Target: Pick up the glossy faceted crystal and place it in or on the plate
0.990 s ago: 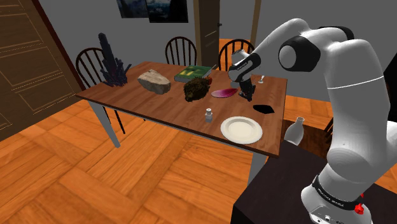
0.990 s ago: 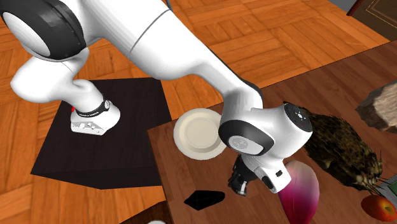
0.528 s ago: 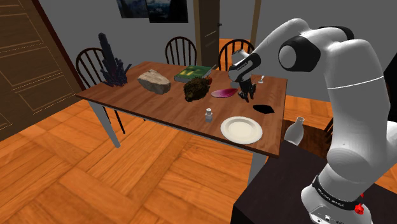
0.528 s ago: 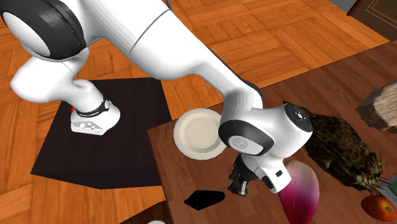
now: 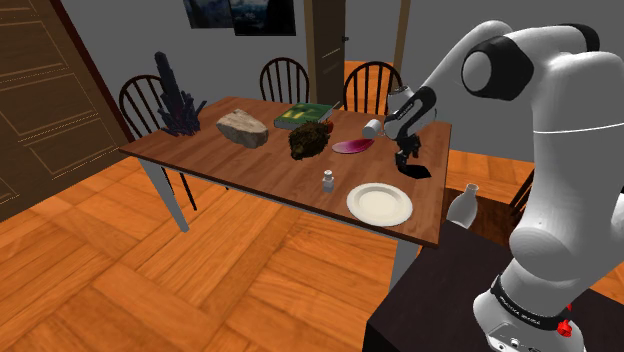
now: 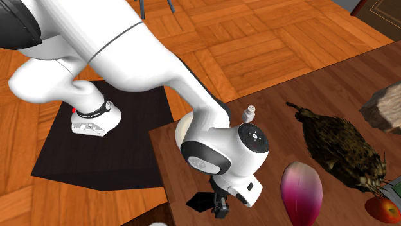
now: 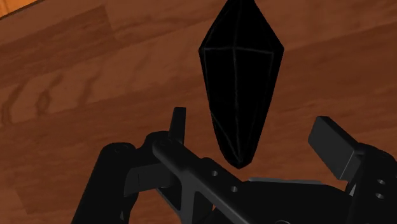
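The crystal (image 7: 238, 83) is black, glossy and faceted, and lies flat on the wooden table (image 5: 220, 155) near its edge. In the wrist view my gripper (image 7: 254, 137) is open straight above it. The crystal's narrow end sits between the two fingers, and neither finger touches it. In the shoulder view the gripper (image 5: 408, 156) hangs just over the crystal (image 5: 419, 172). The cream plate (image 5: 380, 203) lies nearer the table's front edge, a short way from the crystal. In the second exterior view the gripper (image 6: 218, 207) points down beside the crystal (image 6: 200, 202).
Close by on the table are a pink-purple stone (image 5: 352, 146), a dark bristly lump (image 5: 310, 138) and a small shaker (image 5: 328, 181). Further along lie a grey rock (image 5: 243, 128), a green book (image 5: 305, 114) and a dark crystal cluster (image 5: 175, 100). Chairs stand behind the table.
The arm has swung from beside the pink stone toward the shoulder view's right, to over the black crystal. The fingers went from shut to open.
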{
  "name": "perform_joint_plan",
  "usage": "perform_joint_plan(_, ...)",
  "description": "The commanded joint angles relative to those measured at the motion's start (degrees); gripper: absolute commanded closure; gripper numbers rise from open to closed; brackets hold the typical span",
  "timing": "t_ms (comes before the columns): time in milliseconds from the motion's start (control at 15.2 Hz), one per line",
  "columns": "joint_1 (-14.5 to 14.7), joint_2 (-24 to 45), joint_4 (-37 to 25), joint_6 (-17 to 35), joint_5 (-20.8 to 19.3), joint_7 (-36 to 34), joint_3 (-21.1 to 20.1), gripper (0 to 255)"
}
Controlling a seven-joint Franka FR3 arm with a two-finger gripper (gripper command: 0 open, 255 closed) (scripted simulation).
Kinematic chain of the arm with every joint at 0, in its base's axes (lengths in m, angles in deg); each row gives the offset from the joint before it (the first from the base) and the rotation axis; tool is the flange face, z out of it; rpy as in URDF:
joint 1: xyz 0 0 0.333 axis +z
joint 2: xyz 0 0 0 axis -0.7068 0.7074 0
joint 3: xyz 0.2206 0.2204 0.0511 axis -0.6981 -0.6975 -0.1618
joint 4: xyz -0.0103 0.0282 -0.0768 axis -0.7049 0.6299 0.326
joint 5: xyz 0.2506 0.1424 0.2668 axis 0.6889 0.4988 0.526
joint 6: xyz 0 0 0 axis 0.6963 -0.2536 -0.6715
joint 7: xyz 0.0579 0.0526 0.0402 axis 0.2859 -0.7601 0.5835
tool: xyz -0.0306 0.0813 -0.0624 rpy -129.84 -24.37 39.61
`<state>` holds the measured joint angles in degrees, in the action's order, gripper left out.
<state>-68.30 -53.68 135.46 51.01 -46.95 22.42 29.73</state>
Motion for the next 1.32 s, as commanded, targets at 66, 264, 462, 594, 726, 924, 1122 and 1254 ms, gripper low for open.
perform_joint_plan(66, -0.95, 0.72, 1.35, 2.59, -0.41, 1.60, 0.11, 0)
perform_joint_plan(264, -1.33, 2.34, 1.44, 4.37, -0.56, 1.51, 0.25, 0)
perform_joint_plan(462, -1.54, 3.21, 1.45, 5.29, -0.64, 1.46, 0.32, 0)
perform_joint_plan(594, -1.54, 3.21, 1.44, 5.29, -0.64, 1.46, 0.32, 0)
perform_joint_plan(726, -1.54, 3.21, 1.44, 5.29, -0.64, 1.46, 0.32, 0)
perform_joint_plan(924, -1.54, 3.20, 1.45, 5.28, -0.63, 1.46, 0.32, 255)
perform_joint_plan(1122, -1.54, 3.21, 1.44, 5.28, -0.63, 1.46, 0.32, 255)
perform_joint_plan(1254, -1.54, 3.21, 1.44, 5.28, -0.63, 1.46, 0.32, 255)
